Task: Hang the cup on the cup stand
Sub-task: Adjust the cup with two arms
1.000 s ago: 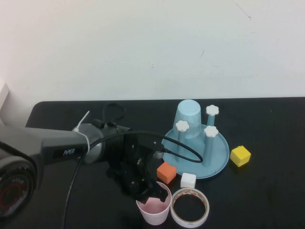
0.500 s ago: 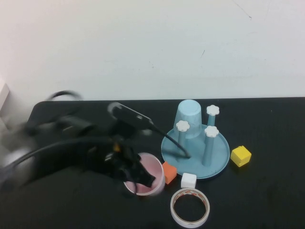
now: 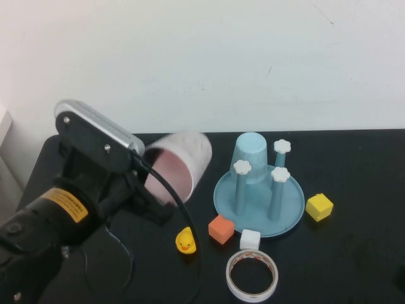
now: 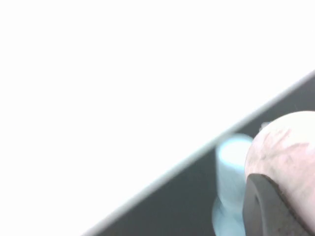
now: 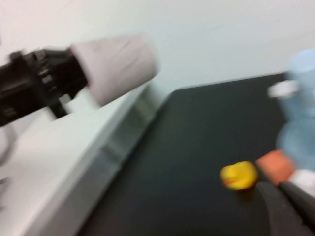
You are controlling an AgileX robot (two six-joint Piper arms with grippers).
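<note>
The cup (image 3: 178,166) is a small pale pink tapered one with no handle, faintly streaked with pink on the outside and a deeper pink inside. It is raised off the black table (image 3: 354,253) and tipped on its side, its base pointing toward the cup stand (image 3: 258,201) and well left of it. The left gripper (image 3: 147,190) is clamped on the cup at its rim, with the arm's dark body lower and to the left; in the left wrist view a dark finger (image 4: 268,206) lies against the cup's pink wall. The stand is a light blue dish with upright pegs capped in white flowers, and a light blue cup (image 3: 251,157) sits upside down on a rear peg. The right gripper (image 5: 290,204) is closed, raised near the table's right side, empty.
</note>
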